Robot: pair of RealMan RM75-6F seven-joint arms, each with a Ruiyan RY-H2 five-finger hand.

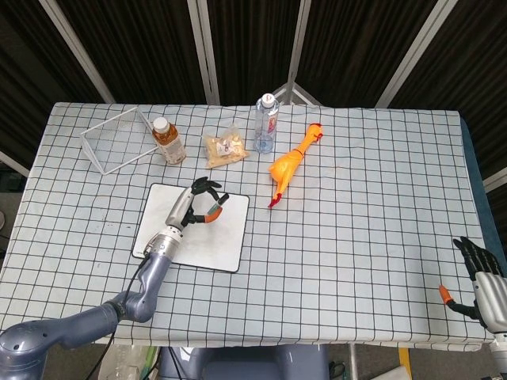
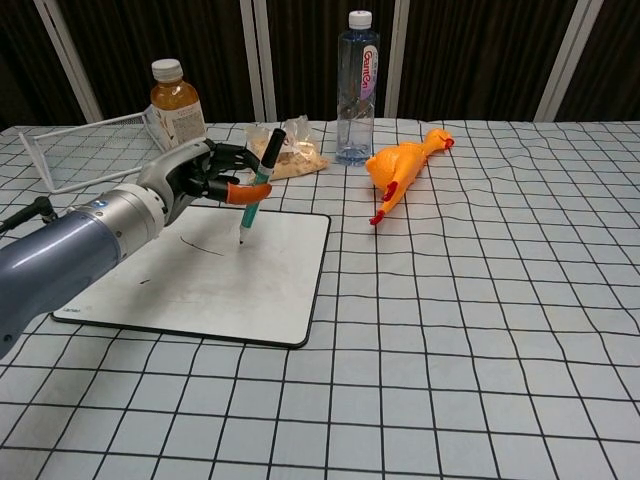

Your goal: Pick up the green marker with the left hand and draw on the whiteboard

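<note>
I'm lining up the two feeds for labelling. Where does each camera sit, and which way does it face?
Head view: high above the near table edge, looking steeply down on the whole table; shows the left arm and left robot hand over the whiteboard, and the right robot hand at the lower right corner.
Chest view: lower, but well above table height, looking forward and down across the table to the dark curtains; shows only the left arm and left robot hand.
Shared: whiteboard, green marker, both bottles, snack bag, rubber chicken.
</note>
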